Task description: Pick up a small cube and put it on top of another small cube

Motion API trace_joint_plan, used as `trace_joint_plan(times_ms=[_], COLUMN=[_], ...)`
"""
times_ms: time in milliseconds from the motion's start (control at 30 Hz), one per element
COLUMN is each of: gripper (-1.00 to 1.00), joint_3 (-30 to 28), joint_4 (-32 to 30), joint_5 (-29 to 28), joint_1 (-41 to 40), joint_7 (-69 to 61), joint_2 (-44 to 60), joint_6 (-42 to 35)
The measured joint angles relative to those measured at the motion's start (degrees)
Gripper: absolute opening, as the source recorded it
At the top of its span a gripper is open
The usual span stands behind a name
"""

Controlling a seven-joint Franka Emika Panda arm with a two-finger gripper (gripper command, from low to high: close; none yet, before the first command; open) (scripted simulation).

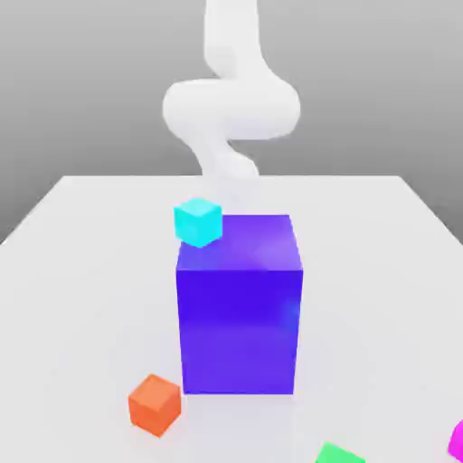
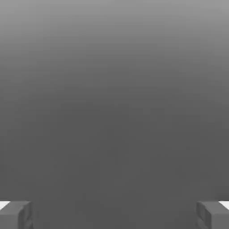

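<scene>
- White robot arm (image 1: 231, 108) rises at the table's far edge, behind a big blue-purple block (image 1: 240, 307).
- Gripper (image 2: 114, 214) spread wide, pinching nothing.
- Small magenta cube (image 1: 457, 440) sits at the table's (image 1: 81, 271) near edge, toward the exterior view's right.
- Step, as judged: reach not begun; next, descend over it.
- A cube has no long axis; its facing cannot be told.

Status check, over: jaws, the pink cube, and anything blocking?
Gripper open, holding nothing. Pink cube at the table's near edge, exterior view's right, untouched. Big blue block stands mid-table between arm and cube.
</scene>
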Motion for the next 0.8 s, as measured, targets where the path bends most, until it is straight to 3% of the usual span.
trace_joint_plan(times_ms=[533,800], gripper=[0.00,0.00], joint_3=[10.5,12.9], joint_4=[4.7,7.0], joint_5=[-5.8,-10.1], joint_1=[4.7,10.1], joint_7=[1.9,3.9], joint_2=[33.5,50.3], joint_6=[7.1,10.5])
